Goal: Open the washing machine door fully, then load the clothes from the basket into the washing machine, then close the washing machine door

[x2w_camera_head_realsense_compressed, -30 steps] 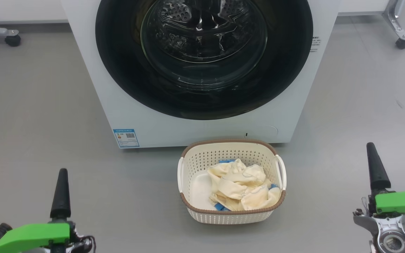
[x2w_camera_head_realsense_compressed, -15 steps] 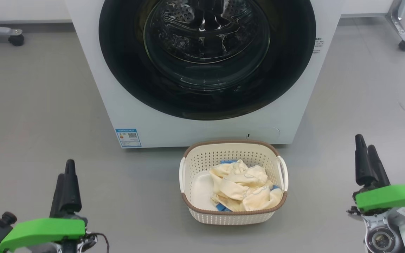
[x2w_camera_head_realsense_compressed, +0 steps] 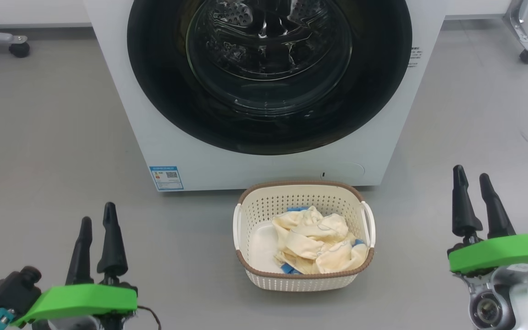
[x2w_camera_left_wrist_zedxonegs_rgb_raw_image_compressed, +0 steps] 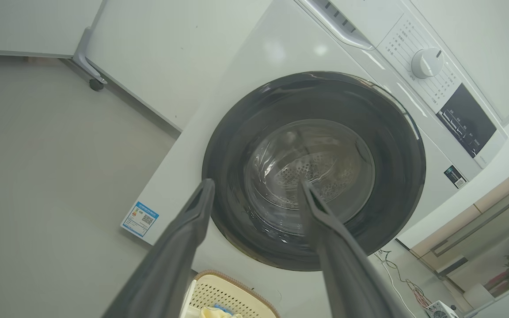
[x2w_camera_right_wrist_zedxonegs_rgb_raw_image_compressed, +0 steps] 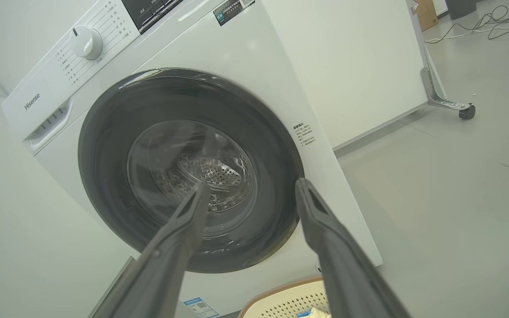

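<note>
1. The washing machine (x2w_camera_head_realsense_compressed: 122,91) stands at 12 o'clock in the head view, on the grey floor (x2w_camera_head_realsense_compressed: 39,137), with its white front facing the robot.
2. The washing machine door (x2w_camera_head_realsense_compressed: 268,133) sits flush against the front. Black ring and glass bowl are in place, and the perforated drum is visible through the glass.
3. The blue label (x2w_camera_head_realsense_compressed: 166,177) is at 7 o'clock of the door, on the machine's lower corner.
4. The basket (x2w_camera_head_realsense_compressed: 300,185) is on the floor at 6 o'clock of the door, just in front of the machine's base.
5. The clothes (x2w_camera_head_realsense_compressed: 316,240) are inside the basket, bunched toward its 3–5 o'clock side. The bare basket floor shows at 9 o'clock.
6. The left fingers (x2w_camera_head_realsense_compressed: 112,243) are at 9 o'clock of the basket, well apart from it. They are spread with nothing between them, and the tips point to 12.
7. The right fingers (x2w_camera_head_realsense_compressed: 462,206) are at 3 o'clock of the basket, also well apart. They are spread and hold nothing.
8. In both wrist views the fingers frame the door from a distance, with no contact.
</note>
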Controlling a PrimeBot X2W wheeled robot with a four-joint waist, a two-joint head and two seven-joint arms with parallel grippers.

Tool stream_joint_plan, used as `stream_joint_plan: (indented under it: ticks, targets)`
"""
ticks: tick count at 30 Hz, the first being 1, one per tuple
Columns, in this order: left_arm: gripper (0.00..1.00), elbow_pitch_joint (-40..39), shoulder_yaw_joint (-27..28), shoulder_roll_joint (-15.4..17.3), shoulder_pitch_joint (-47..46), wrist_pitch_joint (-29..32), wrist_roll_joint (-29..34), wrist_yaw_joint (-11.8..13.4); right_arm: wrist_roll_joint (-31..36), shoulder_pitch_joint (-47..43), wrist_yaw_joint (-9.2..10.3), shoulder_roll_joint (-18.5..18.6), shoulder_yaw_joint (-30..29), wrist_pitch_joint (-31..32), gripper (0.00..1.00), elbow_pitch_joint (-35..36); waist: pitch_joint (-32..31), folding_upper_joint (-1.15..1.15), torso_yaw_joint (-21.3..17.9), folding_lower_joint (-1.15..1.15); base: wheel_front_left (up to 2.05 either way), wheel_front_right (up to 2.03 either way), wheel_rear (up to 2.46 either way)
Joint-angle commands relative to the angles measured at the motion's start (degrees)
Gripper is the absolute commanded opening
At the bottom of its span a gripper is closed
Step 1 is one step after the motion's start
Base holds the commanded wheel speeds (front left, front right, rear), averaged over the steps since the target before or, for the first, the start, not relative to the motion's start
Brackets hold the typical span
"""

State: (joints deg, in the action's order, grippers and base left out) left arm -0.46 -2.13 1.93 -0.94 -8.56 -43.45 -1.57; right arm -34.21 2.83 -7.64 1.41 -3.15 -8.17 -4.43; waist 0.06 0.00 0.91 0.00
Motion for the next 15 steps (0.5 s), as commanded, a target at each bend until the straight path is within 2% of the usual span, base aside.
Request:
stream_joint_plan:
  ticks: [1,10,15]
  targets:
    - [1.0,-2.77,1.1,0.73,-2.08,-0.74,2.8,0.48,2.56,3.7,0.11,1.09,1.25,-1.1,1.0,2.59,0.06,0.0,-0.02,0.0,0.0,0.0,0.0]
    - [1.0,-2.36,-0.83,0.79,-1.81,-2.25,13.55,2.19,11.6,3.71,0.12,1.19,2.2,-2.63,1.0,2.3,0.1,0.0,-0.01,0.0,0.0,0.0,0.0]
    - [1.0,-1.72,-1.41,0.81,-1.69,-2.92,16.91,3.81,15.02,3.74,0.13,1.23,2.53,-3.3,1.0,1.42,-0.02,0.0,0.07,0.0,0.0,0.0,0.0]
